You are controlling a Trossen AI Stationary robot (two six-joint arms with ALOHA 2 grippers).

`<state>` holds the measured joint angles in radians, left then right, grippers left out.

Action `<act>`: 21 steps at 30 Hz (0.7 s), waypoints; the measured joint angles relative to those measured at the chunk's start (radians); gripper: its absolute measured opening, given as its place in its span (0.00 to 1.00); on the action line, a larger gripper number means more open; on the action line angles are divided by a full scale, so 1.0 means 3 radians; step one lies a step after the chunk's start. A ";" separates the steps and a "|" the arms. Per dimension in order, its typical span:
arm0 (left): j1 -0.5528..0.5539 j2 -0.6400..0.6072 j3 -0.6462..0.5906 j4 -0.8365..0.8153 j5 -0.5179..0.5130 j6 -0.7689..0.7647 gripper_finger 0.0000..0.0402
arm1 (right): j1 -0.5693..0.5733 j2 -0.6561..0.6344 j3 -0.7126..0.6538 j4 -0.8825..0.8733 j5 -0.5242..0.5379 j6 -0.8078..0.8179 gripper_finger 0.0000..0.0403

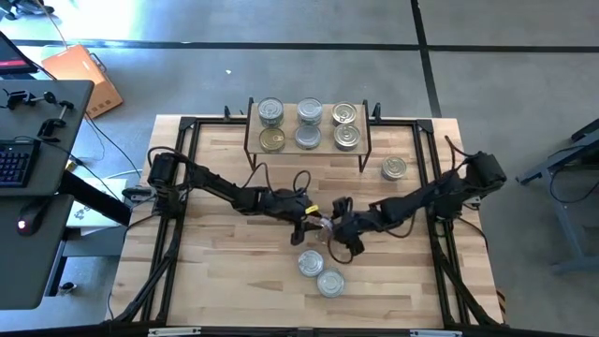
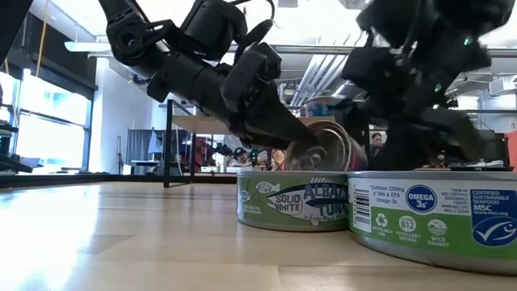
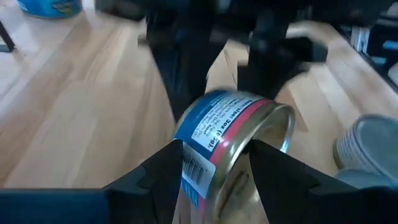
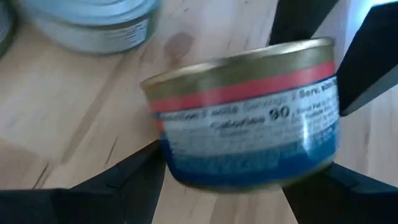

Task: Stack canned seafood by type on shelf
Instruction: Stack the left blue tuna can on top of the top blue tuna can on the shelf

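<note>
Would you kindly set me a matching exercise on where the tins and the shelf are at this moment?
Things:
1. blue tin
2. green tins
3. single tin
4. shelf

Places or states:
a. on the table, just right of the shelf
b. carries six tins in two rows
c. in the air between the left gripper and the right gripper
d. side by side near the table's front edge

Pairs: 1-c, 2-d, 3-a, 4-b
</note>
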<state>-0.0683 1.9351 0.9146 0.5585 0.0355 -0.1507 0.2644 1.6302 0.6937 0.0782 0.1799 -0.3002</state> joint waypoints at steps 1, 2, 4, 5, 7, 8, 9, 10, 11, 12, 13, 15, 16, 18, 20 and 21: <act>0.0003 -0.0003 0.0000 0.0028 -0.0016 -0.0029 0.43 | -0.0039 0.0031 -0.0073 0.0187 -0.0046 0.0075 0.70; 0.0004 -0.0003 0.0001 0.0065 -0.0036 -0.0062 0.43 | -0.0080 0.0063 -0.0163 0.0411 -0.0124 0.0142 0.70; 0.0008 -0.0008 0.0011 0.0086 -0.0092 -0.0078 0.43 | -0.0131 0.0088 -0.0338 0.0806 -0.0223 0.0258 0.70; 0.0013 -0.0011 0.0011 0.0083 -0.0105 -0.0079 0.43 | -0.0139 0.0077 -0.0419 0.0946 -0.0239 0.0296 0.70; 0.0013 -0.0012 0.0011 0.0083 -0.0170 -0.0110 0.43 | -0.0139 0.0052 -0.0533 0.1118 -0.0253 0.0386 0.70; 0.0014 -0.0012 0.0011 0.0082 -0.0199 -0.0131 0.43 | -0.0138 0.0022 -0.0562 0.1124 -0.0252 0.0406 0.70; 0.0018 -0.0012 0.0011 0.0081 -0.0225 -0.0140 0.43 | -0.0137 -0.0028 -0.0576 0.1065 -0.0252 0.0430 0.70; 0.0024 -0.0012 0.0011 0.0076 -0.0249 -0.0160 0.43 | -0.0137 -0.0089 -0.0574 0.0954 -0.0251 0.0486 0.70; 0.0035 -0.0012 0.0011 0.0056 -0.0260 -0.0163 0.43 | -0.0137 -0.0152 -0.0558 0.0792 -0.0250 0.0565 0.70; 0.0048 -0.0012 0.0011 0.0034 -0.0261 -0.0164 0.43 | -0.0137 -0.0224 -0.0535 0.0589 -0.0247 0.0674 0.70; 0.0060 -0.0012 0.0011 -0.0001 -0.0261 -0.0169 0.43 | -0.0138 -0.0301 -0.0504 0.0359 -0.0244 0.0807 0.70; 0.0087 -0.0012 0.0012 -0.0067 -0.0262 -0.0210 0.43 | -0.0146 -0.0455 -0.0413 -0.0121 -0.0239 0.1033 0.70; 0.0100 -0.0012 0.0011 -0.0081 -0.0260 -0.0233 0.43 | -0.0146 -0.0524 -0.0361 -0.0358 -0.0231 0.1101 0.70; 0.0107 -0.0012 0.0012 -0.0080 -0.0260 -0.0249 0.43 | -0.0120 -0.0627 -0.0283 -0.0753 -0.0152 0.1148 0.70; 0.0115 -0.0012 0.0012 -0.0085 -0.0257 -0.0250 0.43 | -0.0035 -0.0666 -0.0255 -0.1024 0.0014 0.1060 0.70; 0.0120 -0.0012 0.0012 -0.0097 -0.0257 -0.0250 0.43 | 0.0020 -0.0666 -0.0245 -0.1125 0.0081 0.0967 0.70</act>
<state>-0.0322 1.9316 0.9181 0.5295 -0.0415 -0.2256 0.2705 1.4303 0.6202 -0.2595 0.2042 -0.0101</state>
